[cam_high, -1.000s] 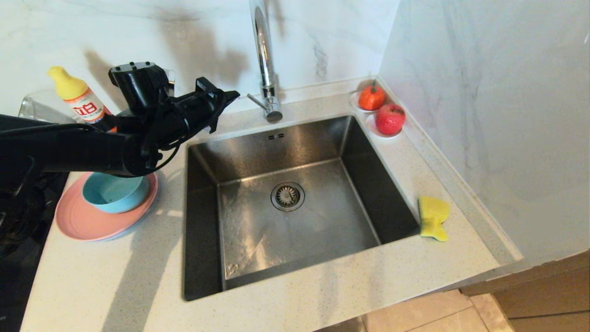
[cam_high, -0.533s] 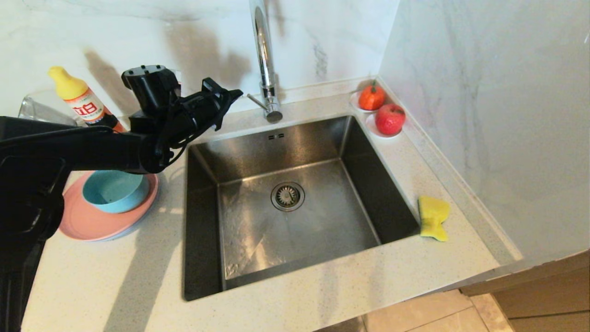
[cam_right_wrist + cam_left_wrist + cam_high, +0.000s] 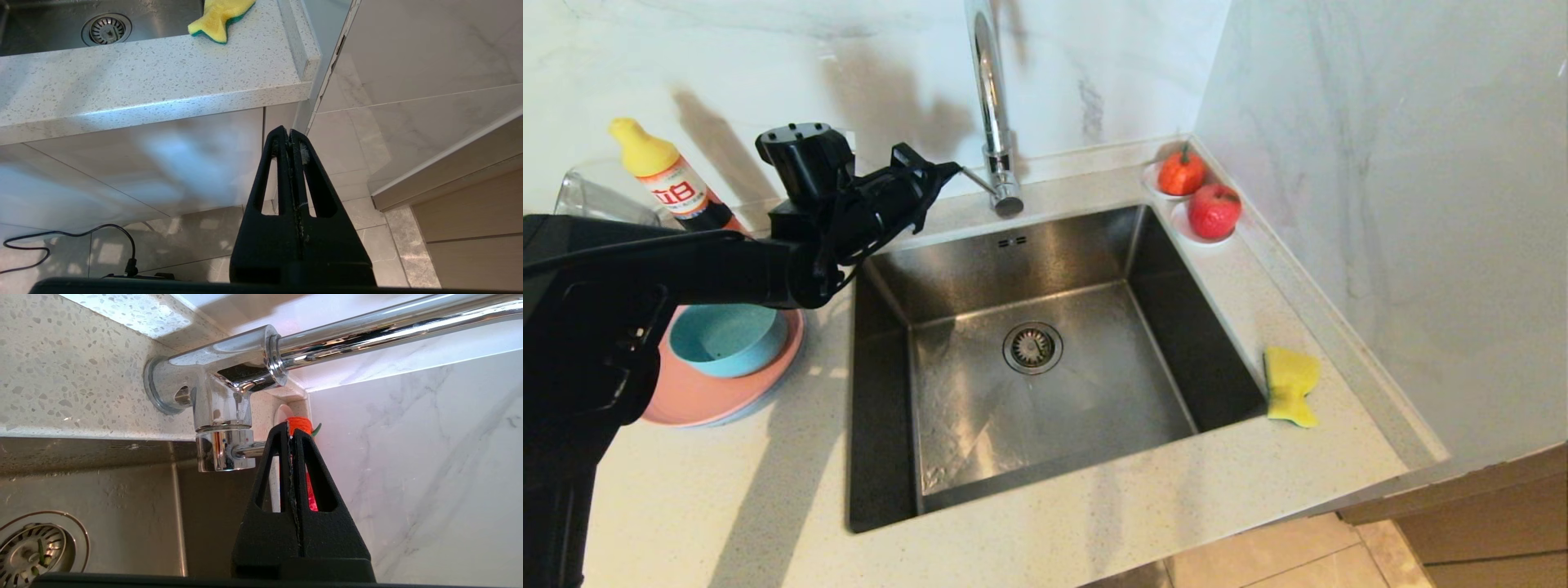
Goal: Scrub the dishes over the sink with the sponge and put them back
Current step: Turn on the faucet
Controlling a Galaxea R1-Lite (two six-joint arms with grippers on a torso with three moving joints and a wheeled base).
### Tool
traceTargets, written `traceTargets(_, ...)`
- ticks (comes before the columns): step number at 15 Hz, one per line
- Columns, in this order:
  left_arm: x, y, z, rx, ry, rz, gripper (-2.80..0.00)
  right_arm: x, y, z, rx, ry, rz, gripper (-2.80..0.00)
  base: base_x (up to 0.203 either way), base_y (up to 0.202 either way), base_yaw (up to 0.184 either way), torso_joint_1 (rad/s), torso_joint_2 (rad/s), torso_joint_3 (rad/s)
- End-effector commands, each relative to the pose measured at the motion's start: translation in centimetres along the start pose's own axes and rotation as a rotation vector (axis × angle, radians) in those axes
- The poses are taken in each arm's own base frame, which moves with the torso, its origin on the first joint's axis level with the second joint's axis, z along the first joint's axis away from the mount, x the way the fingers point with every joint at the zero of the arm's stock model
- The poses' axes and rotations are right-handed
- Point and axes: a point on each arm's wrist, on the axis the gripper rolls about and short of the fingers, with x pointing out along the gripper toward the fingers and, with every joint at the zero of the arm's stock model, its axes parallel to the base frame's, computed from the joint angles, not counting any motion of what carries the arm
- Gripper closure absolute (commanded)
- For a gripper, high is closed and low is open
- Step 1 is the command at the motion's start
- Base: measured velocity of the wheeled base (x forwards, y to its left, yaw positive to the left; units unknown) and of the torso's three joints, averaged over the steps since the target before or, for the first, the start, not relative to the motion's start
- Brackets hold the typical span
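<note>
Right now the left end effector (image 3: 949,169), fingers pressed together and empty, hovers by the faucet (image 3: 992,98) lever above the sink (image 3: 1029,359), while the sponge (image 3: 1290,385) lies on the desk (image 3: 1094,539) beside the basin and the bowl (image 3: 727,339) sits on the pink plate (image 3: 698,392).

Left gripper (image 3: 291,430), fingers pressed together, tip beside the chrome faucet (image 3: 222,392) lever; sink (image 3: 122,522) drain strainer (image 3: 34,549) below.

Left arm stretches out level, left gripper (image 3: 949,169) pinched closed and empty. Right gripper (image 3: 290,132) hangs low, fingers pressed together.
</note>
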Motion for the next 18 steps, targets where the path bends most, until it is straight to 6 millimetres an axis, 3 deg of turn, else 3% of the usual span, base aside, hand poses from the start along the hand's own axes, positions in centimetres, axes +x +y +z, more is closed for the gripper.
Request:
traceTargets(1,0.2,0.0,-0.1,-0.005,0.002,-0.007,0.00,0.0,0.0,0.0,0.000,-0.001,0.001,0.00,0.000,0.000,0.000,0.000,0.00,0.000)
traceTargets(18,1.5,0.3,-0.1,0.020,-0.060,-0.043,0.00,0.0,0.0,0.0,0.000,-0.001,0.001,0.00,0.000,0.000,0.000,0.000,0.00,0.000)
